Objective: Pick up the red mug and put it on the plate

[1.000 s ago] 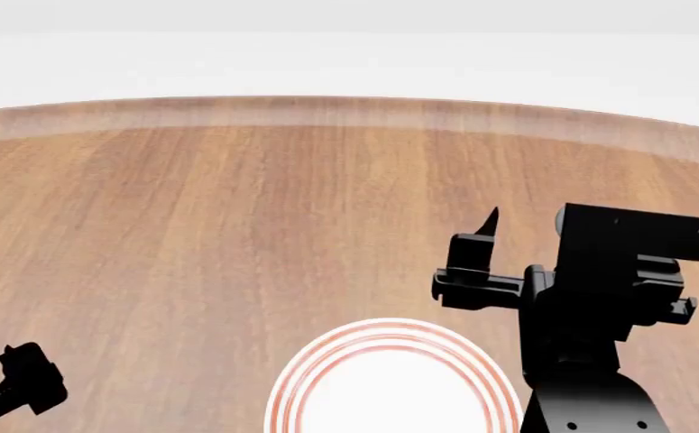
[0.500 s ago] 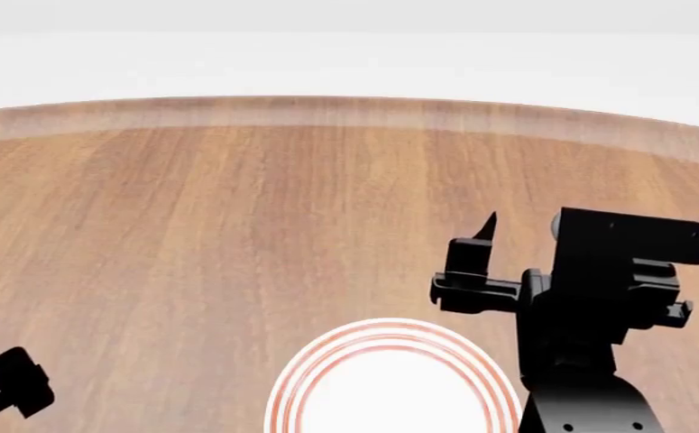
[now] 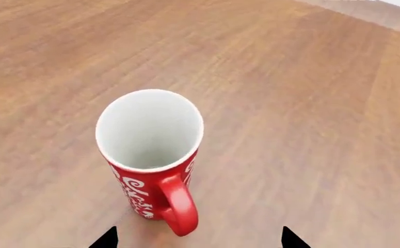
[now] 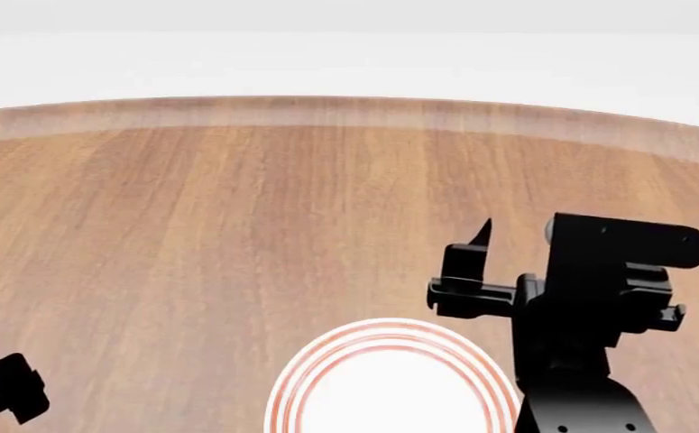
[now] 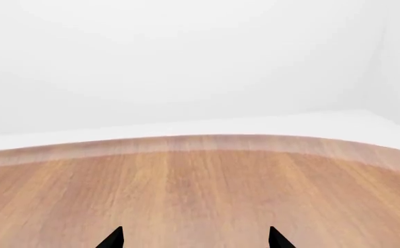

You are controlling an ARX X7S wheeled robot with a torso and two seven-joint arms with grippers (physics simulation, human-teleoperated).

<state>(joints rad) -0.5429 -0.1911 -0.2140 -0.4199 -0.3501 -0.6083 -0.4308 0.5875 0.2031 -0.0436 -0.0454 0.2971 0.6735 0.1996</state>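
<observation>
Mug upright on bench, likely rigid, smooth, tippable; left claw spread, empty; grip body below rim, handle clear.

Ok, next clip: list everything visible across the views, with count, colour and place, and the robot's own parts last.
Red mug: one, red with white swirls, white inside, upright on the table, handle facing the left wrist camera; seen only in the left wrist view.
Plate: one, white with red rings round the rim, at the near edge of the head view, cut off by the frame.
Table: one, brown wood with a curved far edge, under everything.
Left tool: one, black, two tips apart with the mug just beyond them, not touching it.
Right tool: one, black, tips apart over bare table; its arm stands to the right of the plate in the head view.
</observation>
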